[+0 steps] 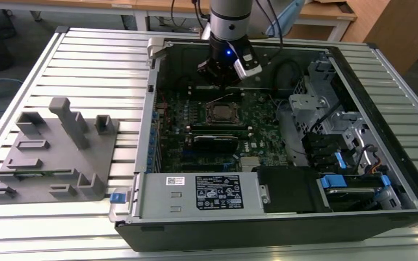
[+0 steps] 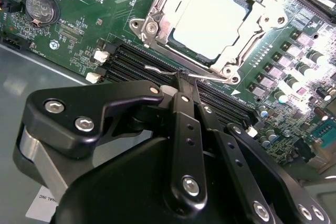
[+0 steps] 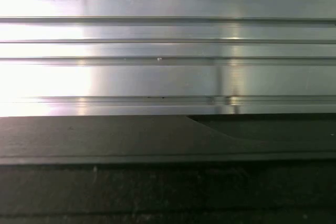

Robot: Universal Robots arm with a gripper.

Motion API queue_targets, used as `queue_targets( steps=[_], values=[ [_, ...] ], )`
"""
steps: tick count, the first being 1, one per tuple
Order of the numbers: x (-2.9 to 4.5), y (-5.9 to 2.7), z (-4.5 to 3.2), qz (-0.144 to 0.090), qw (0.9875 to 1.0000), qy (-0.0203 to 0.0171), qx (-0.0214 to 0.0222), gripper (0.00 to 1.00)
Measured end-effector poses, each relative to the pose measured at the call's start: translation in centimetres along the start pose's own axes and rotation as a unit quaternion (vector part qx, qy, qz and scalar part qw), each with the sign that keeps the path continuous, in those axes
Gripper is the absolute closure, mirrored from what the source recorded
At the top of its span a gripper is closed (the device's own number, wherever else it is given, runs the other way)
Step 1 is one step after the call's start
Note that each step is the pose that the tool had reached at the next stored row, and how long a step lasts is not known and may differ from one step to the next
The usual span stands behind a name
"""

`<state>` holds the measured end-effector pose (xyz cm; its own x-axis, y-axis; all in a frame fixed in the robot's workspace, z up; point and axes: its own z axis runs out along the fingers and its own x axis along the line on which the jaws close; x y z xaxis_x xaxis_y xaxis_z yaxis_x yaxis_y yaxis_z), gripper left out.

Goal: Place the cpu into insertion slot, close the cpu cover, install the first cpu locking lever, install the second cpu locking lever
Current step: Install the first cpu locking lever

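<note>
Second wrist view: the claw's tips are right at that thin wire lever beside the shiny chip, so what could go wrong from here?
The gripper has its tips closed, meeting the thin locking lever at one narrow spot; the wire might slip off sideways. The black memory slots lie right beside the tips, so a slip could scrape them. If the lever misses its catch, the cpu cover over the cpu may stay loose.

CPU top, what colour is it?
Pale silver-grey, plain dull metal with no pattern. The cpu shows best in the second wrist view.
</note>
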<state>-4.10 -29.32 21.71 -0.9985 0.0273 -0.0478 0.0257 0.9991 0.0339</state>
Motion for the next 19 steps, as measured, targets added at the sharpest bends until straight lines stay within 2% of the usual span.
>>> queue_targets(
  steps=[19],
  values=[
    [0.02, 0.19, 0.35, 0.000, 1.0000, 0.0000, 0.0000, 0.90]
  ],
)
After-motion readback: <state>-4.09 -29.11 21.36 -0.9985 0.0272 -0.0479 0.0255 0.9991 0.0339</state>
